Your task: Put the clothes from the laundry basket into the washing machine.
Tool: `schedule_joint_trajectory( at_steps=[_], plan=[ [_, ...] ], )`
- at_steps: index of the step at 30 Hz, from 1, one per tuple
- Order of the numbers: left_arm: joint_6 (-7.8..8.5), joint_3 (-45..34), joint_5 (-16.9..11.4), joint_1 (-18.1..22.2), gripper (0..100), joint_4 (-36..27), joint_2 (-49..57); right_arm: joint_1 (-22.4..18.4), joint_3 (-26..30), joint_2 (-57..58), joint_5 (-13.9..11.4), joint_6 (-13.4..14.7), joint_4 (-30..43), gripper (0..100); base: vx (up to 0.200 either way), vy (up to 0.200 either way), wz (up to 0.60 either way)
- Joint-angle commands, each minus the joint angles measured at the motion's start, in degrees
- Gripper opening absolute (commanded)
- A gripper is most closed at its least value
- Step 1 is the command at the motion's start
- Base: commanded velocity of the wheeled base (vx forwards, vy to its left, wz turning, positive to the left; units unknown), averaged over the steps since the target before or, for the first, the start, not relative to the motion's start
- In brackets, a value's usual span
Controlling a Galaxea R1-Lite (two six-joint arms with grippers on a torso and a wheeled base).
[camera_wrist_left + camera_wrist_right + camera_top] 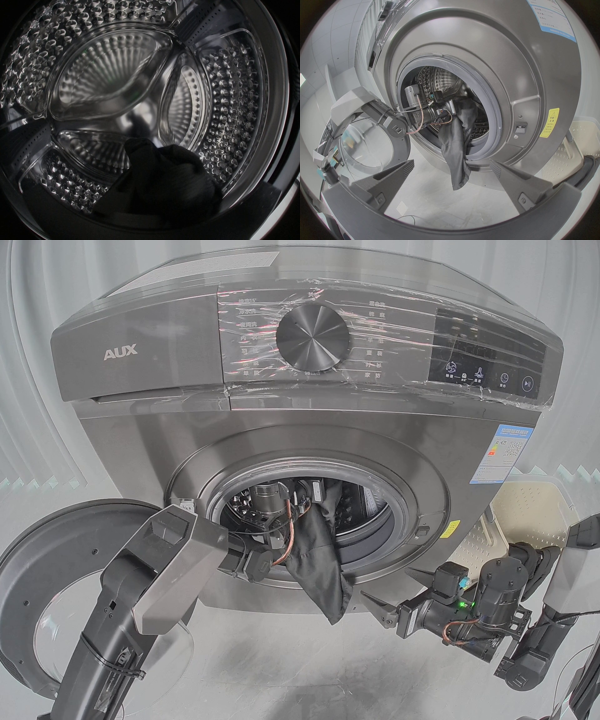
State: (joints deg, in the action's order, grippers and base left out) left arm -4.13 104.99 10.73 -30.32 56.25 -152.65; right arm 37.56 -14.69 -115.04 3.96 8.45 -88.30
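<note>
Our left arm [156,565] stands in the mouth of the washing machine [144,446], with the left gripper's fingers in the black garment [319,565], so we cannot tell its grip. Ahead of that wrist, bunched cloth [168,178] hangs at the fingers in the drum's mouth. Beyond our right gripper [450,162], spread wide and empty, the tail looks soft and light and hangs outside; we would pinch there.
</note>
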Motion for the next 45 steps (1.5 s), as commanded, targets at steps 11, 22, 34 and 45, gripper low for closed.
schedule_joint_trajectory(
  at_steps=[11, 22, 34, 45],
  plan=[
    [-0.61, -19.82, -3.17, -1.41, 100, 0.53, 7.54, -0.03, 0.01, -0.01, -0.01, -0.01, -0.03, 100, 0.000, 0.000, 0.00],
    [0.00, -28.70, -6.77, -3.78, 100, 1.94, 7.98, 0.06, 0.01, -0.09, -0.01, -0.01, -0.03, 100, 0.000, 0.000, 0.00],
    [1.58, -25.71, -6.16, -2.82, 0, 1.94, 3.41, 0.32, -0.08, -0.09, -0.01, -0.01, -0.03, 100, 0.000, 0.000, 0.00],
    [0.09, -4.79, 0.96, 0.26, 0, 1.32, 0.60, 0.41, -0.08, -0.18, -0.01, -0.01, -0.03, 100, 0.000, 0.000, 0.00]
  ],
)
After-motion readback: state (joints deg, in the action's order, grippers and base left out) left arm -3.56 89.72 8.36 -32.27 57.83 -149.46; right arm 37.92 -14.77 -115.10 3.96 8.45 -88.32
